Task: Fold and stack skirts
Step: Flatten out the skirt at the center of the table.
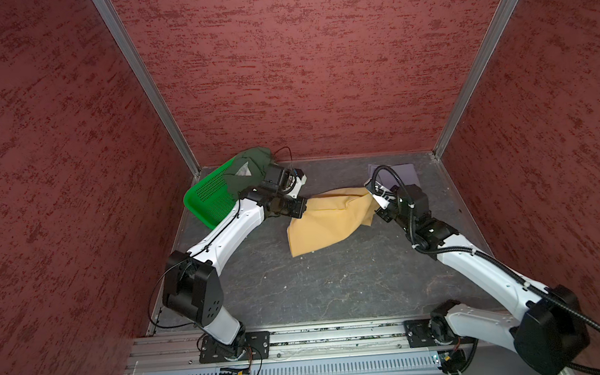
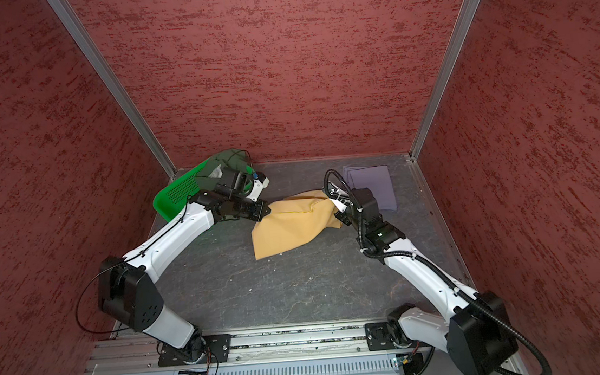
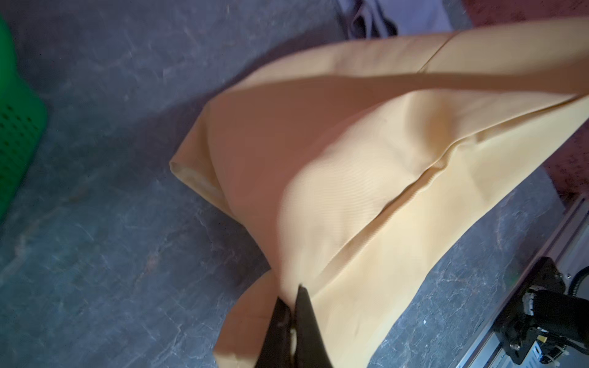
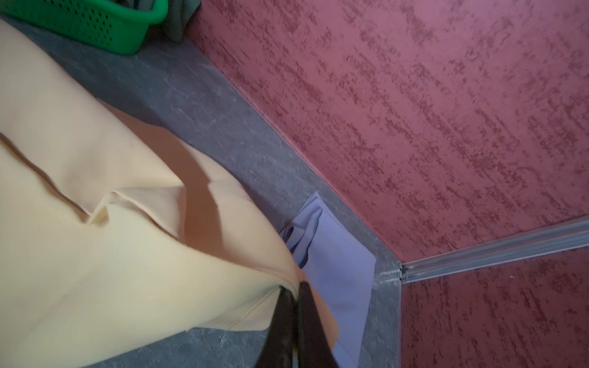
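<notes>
The mustard-yellow skirt hangs stretched between my two grippers over the middle of the floor, its lower corner drooping onto the floor. My left gripper is shut on its left edge. My right gripper is shut on its right corner. The lavender-grey skirt lies folded flat in the back right corner, just behind the right gripper. The dark green skirt lies bunched over the far end of the basket.
The bright green perforated basket sits tilted in the back left corner, close behind my left wrist. Red textured walls close in three sides. A metal rail runs along the front.
</notes>
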